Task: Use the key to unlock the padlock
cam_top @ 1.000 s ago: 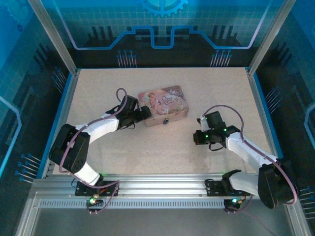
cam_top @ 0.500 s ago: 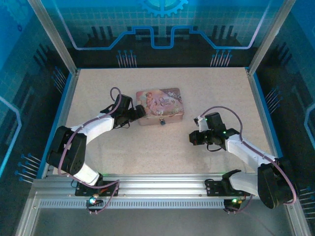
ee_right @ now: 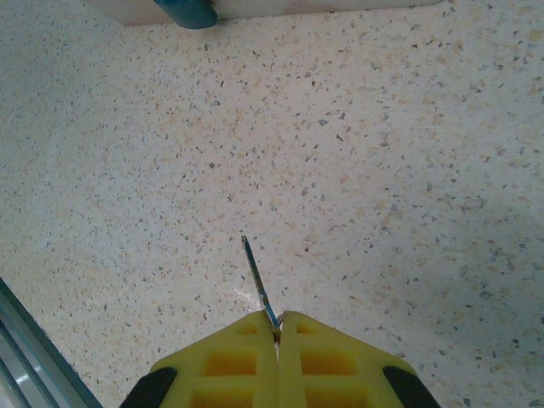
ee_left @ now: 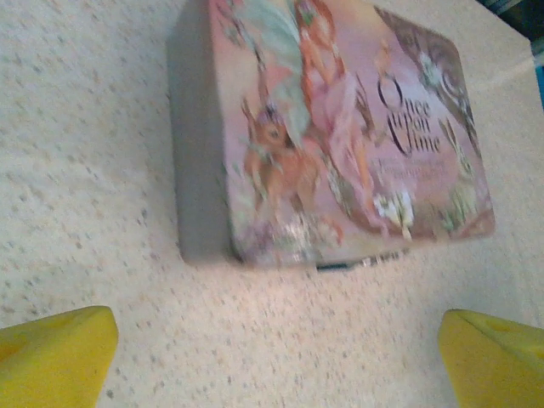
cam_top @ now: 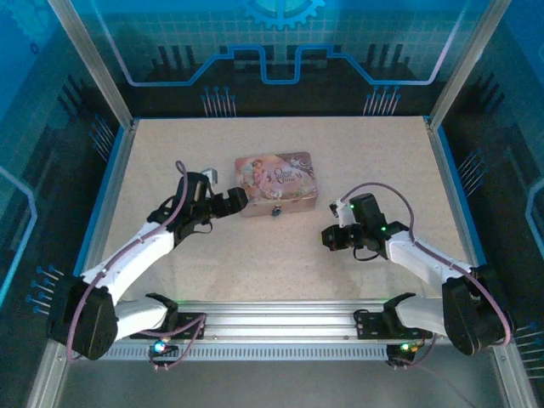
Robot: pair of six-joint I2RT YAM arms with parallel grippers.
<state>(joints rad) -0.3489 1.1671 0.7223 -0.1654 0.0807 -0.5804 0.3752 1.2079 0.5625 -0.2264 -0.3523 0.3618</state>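
From above, the left gripper [cam_top: 238, 198] has drawn back to the left end of the pink picture-printed rectangular tin [cam_top: 276, 180], where the tiny dark-bluish padlock [cam_top: 275, 212] hangs in front. The left wrist camera reads "Once Upon a Time", fingers [ee_left: 55, 353] wide apart, empty. At the right wrist, the right gripper [ee_right: 278, 327] pinches the thin silvery key [ee_right: 257, 283].

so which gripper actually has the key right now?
The right gripper: its yellow fingers are pressed shut on the key, whose thin blade sticks out ahead. The left gripper is wide open by the tin, holding nothing.
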